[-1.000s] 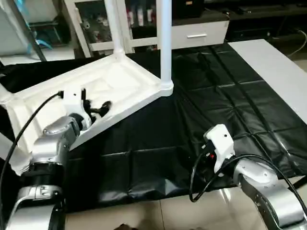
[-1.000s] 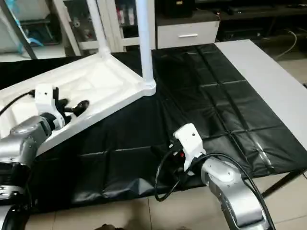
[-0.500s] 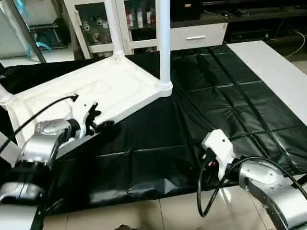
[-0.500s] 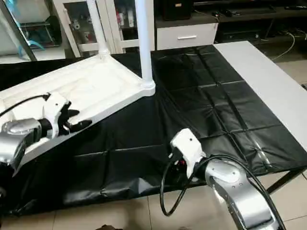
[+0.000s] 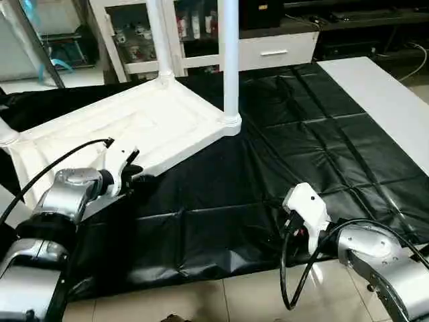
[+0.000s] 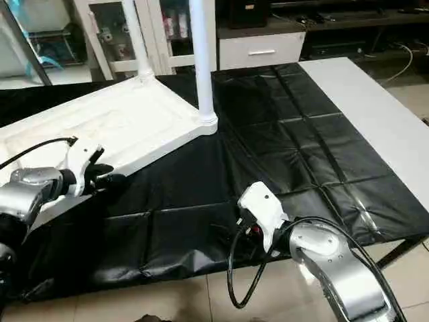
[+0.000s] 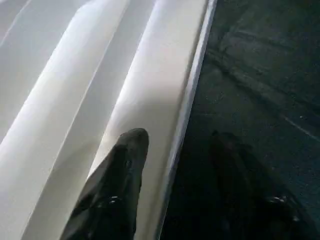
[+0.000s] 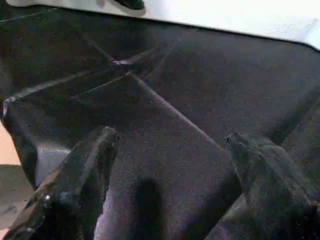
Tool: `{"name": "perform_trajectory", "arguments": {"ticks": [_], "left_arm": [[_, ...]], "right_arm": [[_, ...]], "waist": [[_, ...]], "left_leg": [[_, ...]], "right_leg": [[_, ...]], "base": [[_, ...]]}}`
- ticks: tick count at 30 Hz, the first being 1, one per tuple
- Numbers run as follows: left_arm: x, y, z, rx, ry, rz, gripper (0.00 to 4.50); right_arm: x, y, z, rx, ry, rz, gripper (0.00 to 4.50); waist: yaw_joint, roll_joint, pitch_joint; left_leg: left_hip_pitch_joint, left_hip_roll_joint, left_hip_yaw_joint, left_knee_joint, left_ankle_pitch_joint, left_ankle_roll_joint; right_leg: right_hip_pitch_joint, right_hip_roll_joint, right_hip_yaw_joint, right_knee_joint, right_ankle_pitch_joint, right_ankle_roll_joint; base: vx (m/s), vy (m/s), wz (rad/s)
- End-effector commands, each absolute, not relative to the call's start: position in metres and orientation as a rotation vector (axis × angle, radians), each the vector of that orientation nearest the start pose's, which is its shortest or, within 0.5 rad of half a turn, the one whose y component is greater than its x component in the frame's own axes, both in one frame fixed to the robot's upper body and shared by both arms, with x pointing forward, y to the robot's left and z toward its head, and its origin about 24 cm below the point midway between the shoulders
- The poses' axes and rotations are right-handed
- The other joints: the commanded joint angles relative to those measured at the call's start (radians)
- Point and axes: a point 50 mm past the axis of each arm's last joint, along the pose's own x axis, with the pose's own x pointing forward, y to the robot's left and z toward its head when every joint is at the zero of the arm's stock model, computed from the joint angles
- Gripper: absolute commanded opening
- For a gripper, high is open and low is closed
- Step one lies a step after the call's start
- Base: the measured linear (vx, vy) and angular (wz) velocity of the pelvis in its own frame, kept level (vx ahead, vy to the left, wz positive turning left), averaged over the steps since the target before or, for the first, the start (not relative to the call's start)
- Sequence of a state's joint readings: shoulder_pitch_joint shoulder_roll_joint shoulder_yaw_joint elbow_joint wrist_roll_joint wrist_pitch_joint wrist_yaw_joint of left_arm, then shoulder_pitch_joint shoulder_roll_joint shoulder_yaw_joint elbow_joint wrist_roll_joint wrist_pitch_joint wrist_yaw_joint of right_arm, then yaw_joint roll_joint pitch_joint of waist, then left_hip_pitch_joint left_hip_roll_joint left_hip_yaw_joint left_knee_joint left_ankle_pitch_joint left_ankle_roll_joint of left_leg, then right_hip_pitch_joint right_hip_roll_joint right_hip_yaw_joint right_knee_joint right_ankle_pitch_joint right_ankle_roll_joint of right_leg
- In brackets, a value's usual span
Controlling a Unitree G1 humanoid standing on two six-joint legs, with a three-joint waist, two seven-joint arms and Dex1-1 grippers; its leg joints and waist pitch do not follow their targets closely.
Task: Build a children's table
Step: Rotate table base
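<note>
Left two-fingered black gripper (image 7: 177, 145): at the near edge of the upturned white plastic rectangular tabletop (image 5: 134, 121). In the left wrist view one black finger (image 7: 122, 170) lies over the white rim and the other over the black cover, so the fingers straddle the rim with a gap between them. Whether the pads press the plastic cannot be told. Silver left forearm (image 5: 64, 198) with a black cable running to the wrist.

Right two-fingered black gripper (image 8: 170, 145): fingers spread well apart, nothing between them, poised over the black cover near the work table's front edge. White wrist housing (image 5: 306, 204) at the end of the silver right forearm (image 5: 379, 258), with a looped black cable below it. Well apart from the tabletop.

White tabletop: lies underside up on the left part of the work table, turned at an angle to the table's edges, recessed panel showing. Two long white tube legs stand upright in corner sockets: one at the corner nearest the table's middle (image 5: 230, 60), one at the far corner (image 5: 159, 40). A further corner socket (image 5: 7, 136) sits at picture left.

Wrinkled black sheet cover (image 5: 295, 141): spread over the work table. Grey bare table surface (image 5: 382, 100) to its right.

Background: white cabinet with drawer (image 5: 275, 47), glass-fronted shelves (image 5: 131, 37).
</note>
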State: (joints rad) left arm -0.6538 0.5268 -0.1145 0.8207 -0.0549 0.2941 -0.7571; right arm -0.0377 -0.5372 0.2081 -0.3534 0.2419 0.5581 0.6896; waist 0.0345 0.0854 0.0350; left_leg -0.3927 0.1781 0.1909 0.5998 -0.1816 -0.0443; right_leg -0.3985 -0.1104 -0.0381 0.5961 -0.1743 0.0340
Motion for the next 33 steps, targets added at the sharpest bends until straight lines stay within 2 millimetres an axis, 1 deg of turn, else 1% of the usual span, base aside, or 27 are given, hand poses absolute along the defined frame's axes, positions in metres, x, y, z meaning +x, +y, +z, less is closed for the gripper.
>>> {"name": "perform_trajectory", "arguments": {"ticks": [1,2,3,4,5,7,10,12,13,17,18,20,23,24,25,26,27,29,30,31,32,33], "left_arm": [[0.346,0.244,0.054,0.295,0.602,-0.536,2.03],[0.346,0.244,0.054,0.296,0.605,-0.541,1.96],[0.346,0.243,0.053,0.298,0.613,-0.546,1.73],[0.346,0.243,0.052,0.302,0.617,-0.549,1.73],[0.345,0.243,0.051,0.309,0.624,-0.553,1.66],[0.345,0.244,0.049,0.323,0.636,-0.556,1.6],[0.345,0.244,0.048,0.335,0.641,-0.557,1.28],[0.346,0.243,0.046,0.343,0.65,-0.564,1.23],[0.346,0.243,0.045,0.35,0.658,-0.57,1.1],[0.346,0.24,0.044,0.355,0.655,-0.603,0.76],[0.346,0.239,0.045,0.354,0.646,-0.611,0.61],[0.346,0.234,0.045,0.347,0.632,-0.649,0.53],[0.348,0.222,0.045,0.362,0.588,-0.707,0.42],[0.347,0.218,0.044,0.368,0.573,-0.732,0.35],[0.348,0.21,0.043,0.393,0.542,-0.777,0.18],[0.348,0.21,0.043,0.393,0.542,-0.777,0.11],[0.347,0.205,0.042,0.406,0.528,-0.798,0.04],[0.347,0.195,0.04,0.444,0.506,-0.834,0.04],[0.347,0.193,0.04,0.46,0.497,-0.846,0.04],[0.348,0.182,0.039,0.479,0.472,-0.876,0.04],[0.348,0.182,0.039,0.479,0.472,-0.876,0.04],[0.349,0.171,0.039,0.507,0.436,-0.91,0.04]], "right_arm": [[0.223,-0.144,0.079,-0.256,0.349,0.992,3.78],[0.222,-0.144,0.08,-0.255,0.348,0.999,3.78],[0.222,-0.143,0.08,-0.253,0.346,1.007,3.78],[0.222,-0.143,0.081,-0.252,0.345,1.013,3.78],[0.222,-0.143,0.081,-0.253,0.344,1.014,3.78],[0.223,-0.143,0.081,-0.255,0.344,1.013,3.78],[0.223,-0.143,0.082,-0.258,0.341,1.011,3.78],[0.224,-0.144,0.083,-0.261,0.337,1.006,3.78],[0.224,-0.145,0.083,-0.262,0.338,1.006,3.78],[0.225,-0.145,0.083,-0.26,0.332,0.994,3.78],[0.225,-0.145,0.083,-0.26,0.331,0.991,3.78],[0.225,-0.146,0.084,-0.259,0.329,0.984,3.78],[0.225,-0.146,0.083,-0.255,0.326,0.97,3.78],[0.226,-0.146,0.083,-0.255,0.325,0.967,3.78],[0.226,-0.146,0.083,-0.256,0.322,0.96,3.78],[0.226,-0.146,0.083,-0.256,0.322,0.96,3.78],[0.227,-0.146,0.083,-0.256,0.319,0.956,3.78],[0.227,-0.146,0.083,-0.255,0.314,0.95,3.78],[0.228,-0.145,0.084,-0.255,0.313,0.949,3.78],[0.228,-0.146,0.084,-0.255,0.312,0.945,3.78],[0.228,-0.146,0.084,-0.255,0.312,0.945,3.78],[0.228,-0.146,0.084,-0.258,0.31,0.942,3.78]], "waist": [[0.0,-0.004,-0.062],[0.003,-0.002,-0.061],[0.002,-0.004,-0.061],[0.003,-0.003,-0.062],[0.003,-0.005,-0.062],[0.003,-0.005,-0.062],[0.002,-0.006,-0.061],[0.002,-0.006,-0.061],[0.002,-0.004,-0.061],[0.003,-0.003,-0.063],[0.002,-0.003,-0.062],[0.003,-0.004,-0.062],[0.005,-0.005,-0.061],[0.004,-0.006,-0.061],[0.006,-0.006,-0.062],[0.006,-0.004,-0.062],[0.007,-0.003,-0.062],[0.009,-0.006,-0.063],[0.011,-0.005,-0.063],[0.015,-0.004,-0.062],[0.017,-0.005,-0.062],[0.023,-0.005,-0.062]], "left_leg": [[0.025,0.032,-0.02,-0.078,-0.289,0.012],[0.026,0.033,-0.022,-0.079,-0.285,0.013],[0.025,0.033,-0.021,-0.079,-0.284,0.014],[0.025,0.033,-0.022,-0.079,-0.283,0.016],[0.025,0.035,-0.022,-0.079,-0.273,0.021],[0.026,0.034,-0.021,-0.078,-0.276,0.02],[0.025,0.035,-0.021,-0.078,-0.277,0.02],[0.026,0.034,-0.02,-0.078,-0.283,0.02],[0.026,0.035,-0.021,-0.078,-0.281,0.018],[0.026,0.036,-0.021,-0.078,-0.268,0.022],[0.025,0.036,-0.021,-0.078,-0.268,0.023],[0.026,0.036,-0.02,-0.078,-0.27,0.024],[0.026,0.036,-0.02,-0.079,-0.282,0.023],[0.025,0.037,-0.02,-0.079,-0.282,0.023],[0.026,0.036,-0.019,-0.078,-0.281,0.024],[0.025,0.037,-0.019,-0.078,-0.278,0.025],[0.026,0.037,-0.02,-0.078,-0.277,0.025],[0.027,0.037,-0.019,-0.077,-0.274,0.026],[0.027,0.038,-0.019,-0.077,-0.273,0.029],[0.027,0.039,-0.019,-0.077,-0.273,0.031],[0.028,0.039,-0.018,-0.077,-0.277,0.03],[0.031,0.04,-0.017,-0.077,-0.28,0.028]], "right_leg": [[0.04,-0.023,0.019,-0.062,-0.139,-0.24],[0.041,-0.025,0.021,-0.061,-0.139,-0.24],[0.041,-0.025,0.02,-0.061,-0.141,-0.24],[0.042,-0.026,0.02,-0.061,-0.143,-0.239],[0.041,-0.027,0.021,-0.061,-0.134,-0.242],[0.04,-0.026,0.021,-0.061,-0.143,-0.244],[0.04,-0.027,0.021,-0.061,-0.146,-0.246],[0.038,-0.026,0.021,-0.063,-0.157,-0.245],[0.038,-0.027,0.021,-0.063,-0.156,-0.245],[0.04,-0.027,0.021,-0.06,-0.124,-0.252],[0.04,-0.027,0.021,-0.06,-0.121,-0.254],[0.04,-0.027,0.021,-0.06,-0.117,-0.26],[0.04,-0.029,0.022,-0.062,-0.138,-0.259],[0.04,-0.029,0.022,-0.062,-0.139,-0.258],[0.04,-0.03,0.022,-0.064,-0.143,-0.257],[0.04,-0.029,0.022,-0.064,-0.14,-0.255],[0.04,-0.029,0.021,-0.064,-0.136,-0.255],[0.04,-0.029,0.021,-0.062,-0.128,-0.253],[0.04,-0.029,0.022,-0.063,-0.131,-0.252],[0.039,-0.03,0.022,-0.065,-0.14,-0.249],[0.038,-0.03,0.022,-0.066,-0.147,-0.247],[0.036,-0.03,0.023,-0.067,-0.156,-0.244]], "base": [[0.0,0.0,0.0],[0.0,0.0,0.0],[0.0,0.0,0.0],[0.0,0.0,0.0],[0.0,0.0,0.0],[0.0,0.0,0.0],[0.0,0.0,0.0],[0.0,0.0,0.0],[0.0,0.0,0.0],[0.0,0.0,0.0],[0.0,0.0,0.0],[0.0,0.0,0.0],[0.0,0.0,0.0],[0.0,0.0,0.0],[0.0,0.0,0.0],[0.0,0.0,0.0],[0.0,0.0,0.0],[0.0,0.0,0.0],[0.0,0.0,0.0],[0.0,0.0,0.0],[0.0,0.0,0.0],[0.0,0.0,0.0]]}}
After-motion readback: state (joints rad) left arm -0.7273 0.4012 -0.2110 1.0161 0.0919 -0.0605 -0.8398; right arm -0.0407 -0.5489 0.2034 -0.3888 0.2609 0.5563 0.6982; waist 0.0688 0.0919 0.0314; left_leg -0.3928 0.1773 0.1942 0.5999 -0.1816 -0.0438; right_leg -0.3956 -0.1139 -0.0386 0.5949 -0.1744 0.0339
